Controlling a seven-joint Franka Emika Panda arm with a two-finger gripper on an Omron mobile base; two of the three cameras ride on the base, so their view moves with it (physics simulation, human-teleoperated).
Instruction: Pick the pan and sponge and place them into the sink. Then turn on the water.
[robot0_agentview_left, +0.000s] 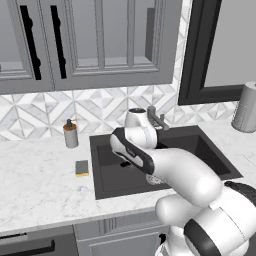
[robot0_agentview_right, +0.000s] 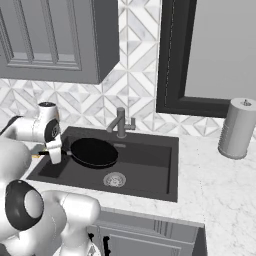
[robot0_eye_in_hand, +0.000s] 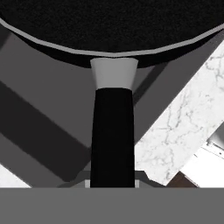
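Observation:
The black pan (robot0_agentview_right: 94, 152) hangs level over the left half of the dark grey sink (robot0_agentview_right: 150, 165). My gripper (robot0_agentview_right: 58, 153) is shut on the middle of its thin handle (robot0_eye_in_hand: 112, 131), at the basin's left edge. In the hand view the handle runs up from my gripper (robot0_eye_in_hand: 112, 183) to the pan's round body (robot0_eye_in_hand: 109, 26). The grey-green and yellow sponge (robot0_agentview_left: 81, 168) lies flat on the counter left of the sink (robot0_agentview_left: 210, 155), apart from my arm. No blue stream falls from the faucet (robot0_agentview_right: 120, 122).
A grey soap dispenser (robot0_agentview_left: 70, 134) stands on the counter behind the sponge. The round metal drain (robot0_agentview_right: 114, 179) sits in the basin floor. A paper towel roll (robot0_agentview_right: 237, 129) stands on the counter at the right. Wall cabinets hang above.

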